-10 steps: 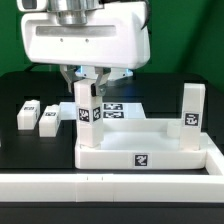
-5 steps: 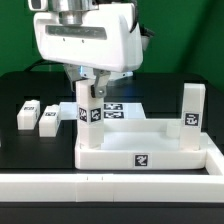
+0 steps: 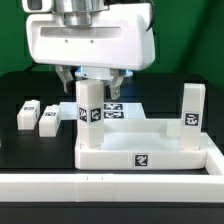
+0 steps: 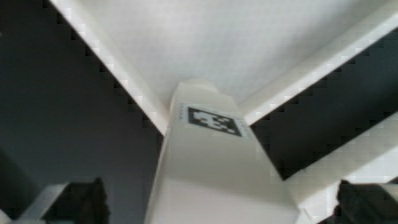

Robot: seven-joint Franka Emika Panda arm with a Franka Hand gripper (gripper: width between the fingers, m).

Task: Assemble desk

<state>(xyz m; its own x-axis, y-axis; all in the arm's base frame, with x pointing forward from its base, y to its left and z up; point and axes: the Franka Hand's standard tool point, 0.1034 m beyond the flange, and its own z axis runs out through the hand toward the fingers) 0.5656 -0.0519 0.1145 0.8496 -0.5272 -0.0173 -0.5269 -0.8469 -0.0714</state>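
- gripper is spread wide and hangs right over a leg, one finger on each side of the leg's upper end with a gap on both sides, so it's holding nothing
- that leg stands upright in the corner of the top on the exterior view's left, tag facing the camera
- wrist view agrees: the leg runs up the middle with its tag, and the dark fingers sit well off to the sides, clear of it
- second leg stands upright at the top's corner on the exterior view's right
- loose leg and a fourth leg lie flat side by side on the black table, off toward the exterior view's left of the top
- marker board lies flat behind the top
- wall runs along the front, with the top just behind it
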